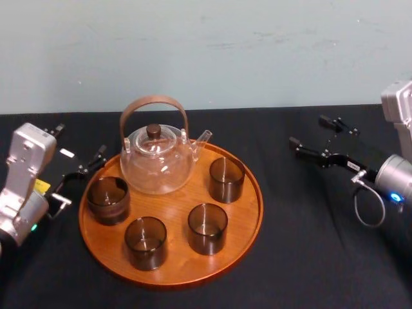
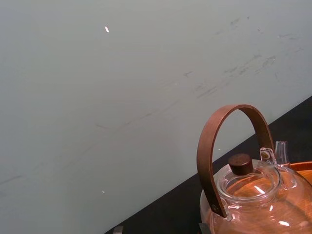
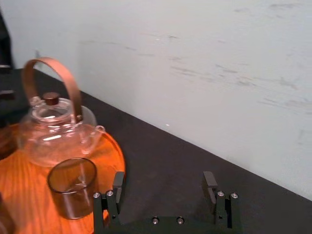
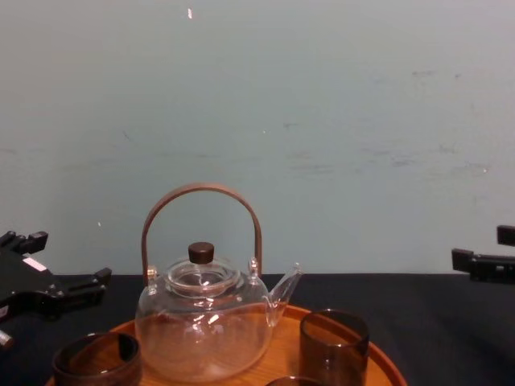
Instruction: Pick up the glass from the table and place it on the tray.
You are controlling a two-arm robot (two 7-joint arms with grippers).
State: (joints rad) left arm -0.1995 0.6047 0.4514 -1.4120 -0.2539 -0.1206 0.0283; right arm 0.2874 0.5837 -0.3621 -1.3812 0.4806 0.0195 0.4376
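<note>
Several dark smoked glasses stand on the round wooden tray [image 1: 177, 212], among them one at the back right [image 1: 226, 179], one at the left [image 1: 108, 199] and one in front [image 1: 146, 243]. I see no glass on the black table [image 1: 309, 244] itself. My right gripper [image 1: 308, 131] hovers over the table to the right of the tray, open and empty. The right wrist view shows its fingers [image 3: 118, 181] spread wide, with the back-right glass [image 3: 73, 187] beside them. At the tray's left edge my left gripper [image 1: 80, 140] is open and holds nothing.
A clear glass teapot [image 1: 158, 161] with a brown hoop handle stands at the back of the tray. A pale wall [image 4: 322, 121] runs behind the table. Bare black cloth lies right of the tray and in front of it.
</note>
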